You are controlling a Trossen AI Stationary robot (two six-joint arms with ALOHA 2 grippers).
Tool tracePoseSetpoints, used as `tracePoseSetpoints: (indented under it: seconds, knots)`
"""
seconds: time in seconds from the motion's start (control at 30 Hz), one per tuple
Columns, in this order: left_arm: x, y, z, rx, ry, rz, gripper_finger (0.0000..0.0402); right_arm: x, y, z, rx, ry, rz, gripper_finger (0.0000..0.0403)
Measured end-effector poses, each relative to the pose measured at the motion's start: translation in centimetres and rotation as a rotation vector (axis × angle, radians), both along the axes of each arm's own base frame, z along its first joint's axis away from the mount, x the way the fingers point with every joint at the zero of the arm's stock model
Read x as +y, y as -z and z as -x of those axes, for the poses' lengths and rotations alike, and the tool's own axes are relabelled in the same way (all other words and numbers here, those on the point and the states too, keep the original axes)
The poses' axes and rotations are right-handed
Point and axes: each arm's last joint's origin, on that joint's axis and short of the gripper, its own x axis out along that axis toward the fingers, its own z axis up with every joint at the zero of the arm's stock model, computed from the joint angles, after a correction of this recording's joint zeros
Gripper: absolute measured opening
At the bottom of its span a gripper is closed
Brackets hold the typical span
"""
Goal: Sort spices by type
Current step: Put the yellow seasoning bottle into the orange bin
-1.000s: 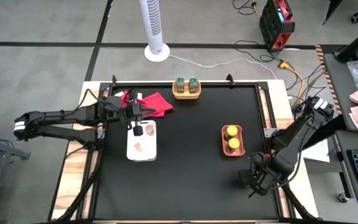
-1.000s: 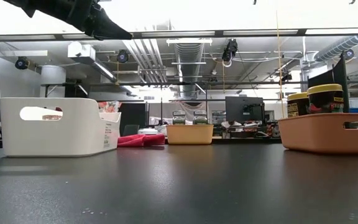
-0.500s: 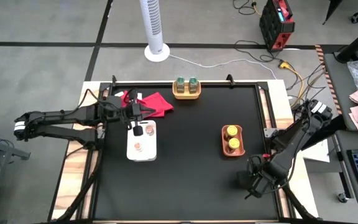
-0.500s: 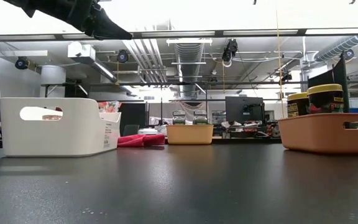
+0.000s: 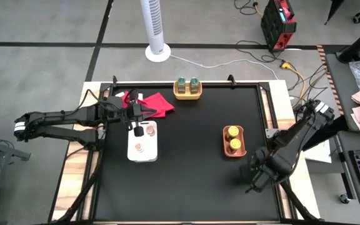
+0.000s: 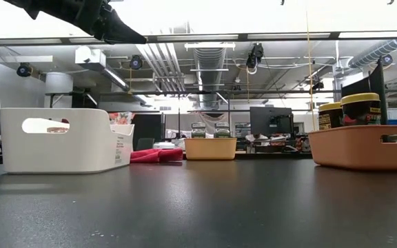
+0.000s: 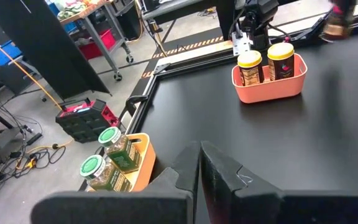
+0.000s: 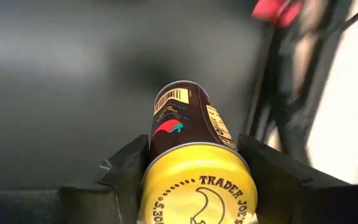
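My right gripper is near the table's front right corner, shut on a dark jar with a yellow lid. Two more yellow-lidded jars stand in the orange tray. Two green-lidded jars stand in the yellow tray at the far edge. Two pinkish-brown jars stand in the white tray. My left gripper hovers shut and empty over the white tray's far end; its shut fingers show in the left wrist view. My right gripper pinches the jar between its two fingers, which lie on opposite sides of the jar at its lid end. The yellow lid faces back toward the wrist, and the jar's body points away along the fingers, over the black mat.
A red cloth lies at the far left beside the white tray. The mat's middle lies between the trays. A raised frame runs along the table's right edge. A white tower fan stands beyond the far edge.
My right arm has drawn a little toward the far edge and the orange tray, carrying the yellow-lidded jar, still shut on it.
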Motion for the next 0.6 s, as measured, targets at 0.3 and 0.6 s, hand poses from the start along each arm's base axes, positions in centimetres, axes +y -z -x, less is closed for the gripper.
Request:
tracePoseSetpoints:
  seconds: [0.3, 0.6]
  knots:
    - [0.0, 0.0, 0.0, 0.002, 0.0, 0.0, 0.0, -6.5, -2.5, -3.2, -0.023, -0.105, 0.15, 0.0217]
    - [0.0, 0.2, 0.1, 0.015, -0.004, 0.014, 0.0, -12.8, -2.0, -5.6, 0.038, -0.212, 0.097, 0.0217]
